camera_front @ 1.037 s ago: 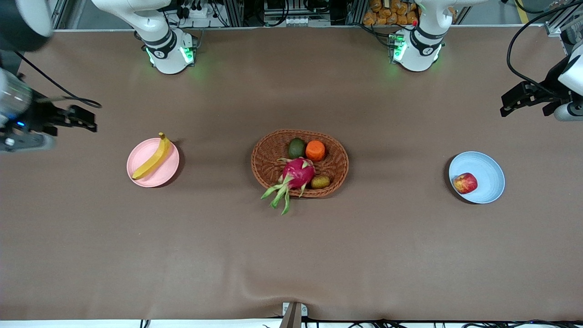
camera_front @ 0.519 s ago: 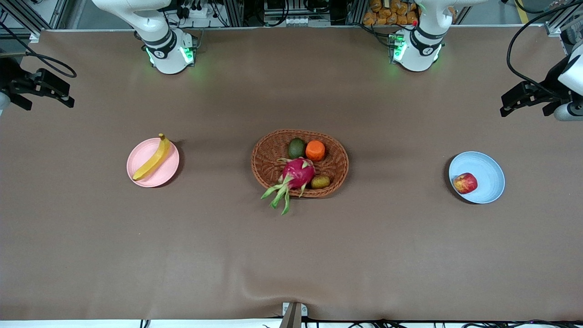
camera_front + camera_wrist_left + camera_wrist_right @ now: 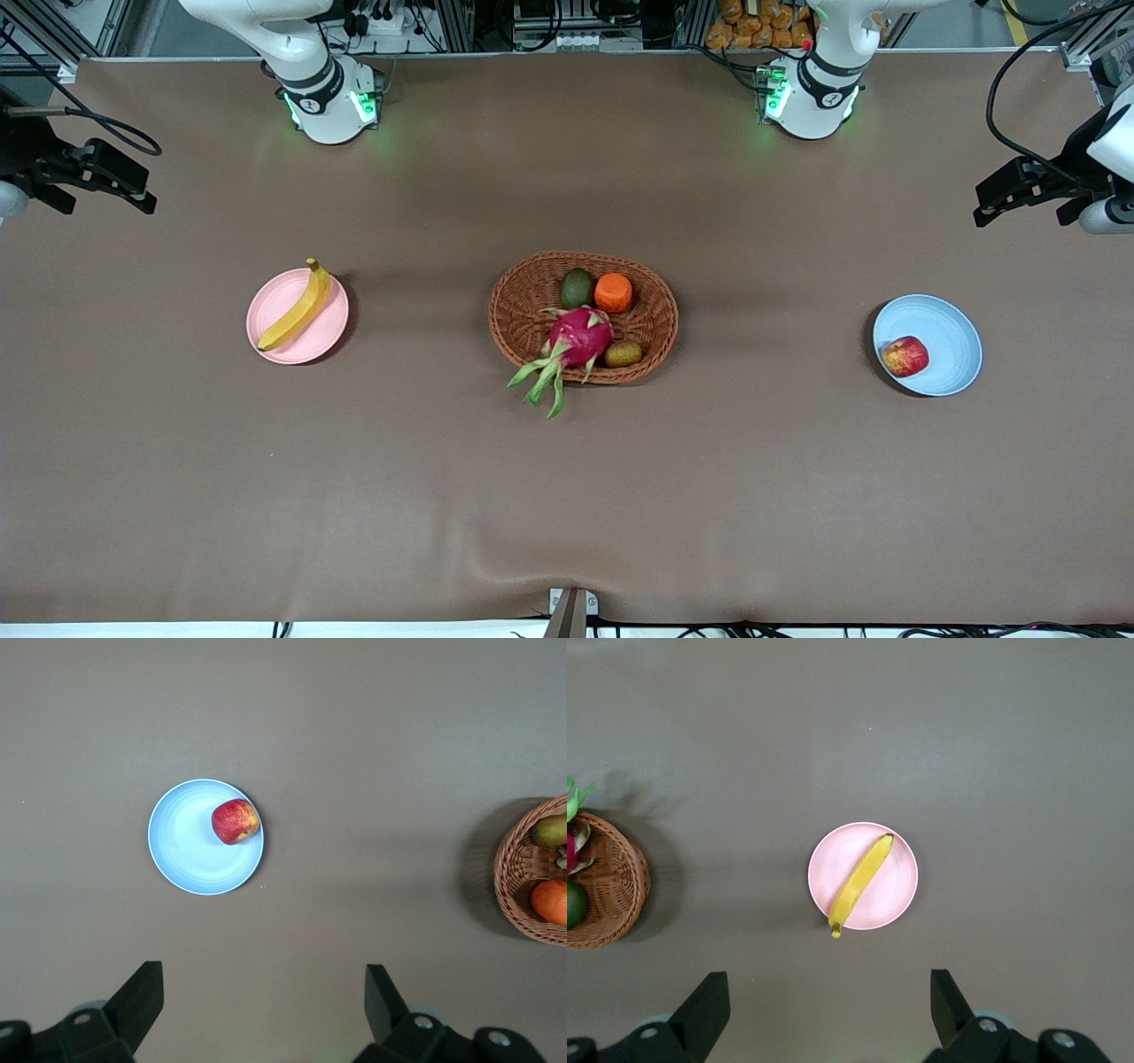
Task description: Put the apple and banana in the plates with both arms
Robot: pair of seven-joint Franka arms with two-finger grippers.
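Note:
The banana [image 3: 297, 306] lies across the pale pink plate [image 3: 316, 342] toward the right arm's end of the table. The apple [image 3: 904, 356] sits in the light blue plate [image 3: 950, 332] toward the left arm's end. My right gripper [image 3: 146, 195] is open and empty, high over the table's edge at its own end. My left gripper [image 3: 982, 206] is open and empty, high over the table's edge at its own end. The left wrist view shows the apple [image 3: 235, 821] in the blue plate [image 3: 188, 850] off from the open gripper [image 3: 263, 992]. The right wrist view shows the banana [image 3: 861, 879] on the pink plate [image 3: 897, 890] off from the open gripper [image 3: 830, 997].
An oval brown wicker basket [image 3: 514, 292] stands mid-table with a magenta dragon fruit [image 3: 580, 337], an orange [image 3: 613, 292] and two greenish fruits in it. Its rim shows in the left wrist view [image 3: 509, 895] and the right wrist view [image 3: 620, 904]. The brown table cloth lies around it.
My right gripper has swung up and away from the pink plate toward the table's edge, then settled. The left arm, the fruits and the plates have not moved.

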